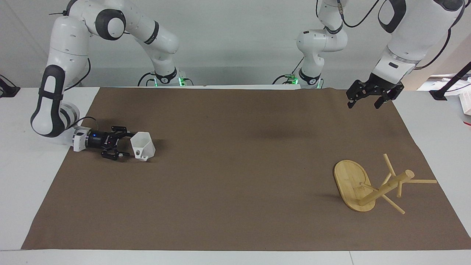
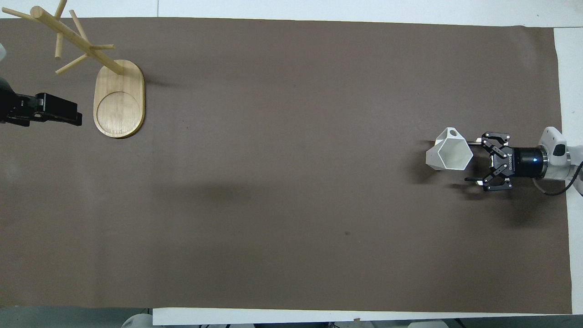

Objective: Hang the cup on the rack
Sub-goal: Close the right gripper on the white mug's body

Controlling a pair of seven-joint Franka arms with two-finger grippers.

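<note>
The white faceted cup [image 1: 143, 144] stands upright on the brown mat toward the right arm's end, with its handle on the side farther from the robots; it also shows in the overhead view [image 2: 450, 151]. My right gripper [image 1: 127, 145] lies low and level beside the cup, open, with its fingertips [image 2: 473, 142] just reaching the cup's wall; it also shows in the overhead view [image 2: 473, 161]. The bamboo rack [image 1: 352, 184] stands on its oval base toward the left arm's end [image 2: 119, 98]. My left gripper [image 1: 363, 104] hangs open and empty, raised over the mat's edge [image 2: 75, 118].
The brown mat [image 1: 235, 184] covers most of the white table. The rack's thin pegs [image 1: 423, 181] stick out toward the mat's edge.
</note>
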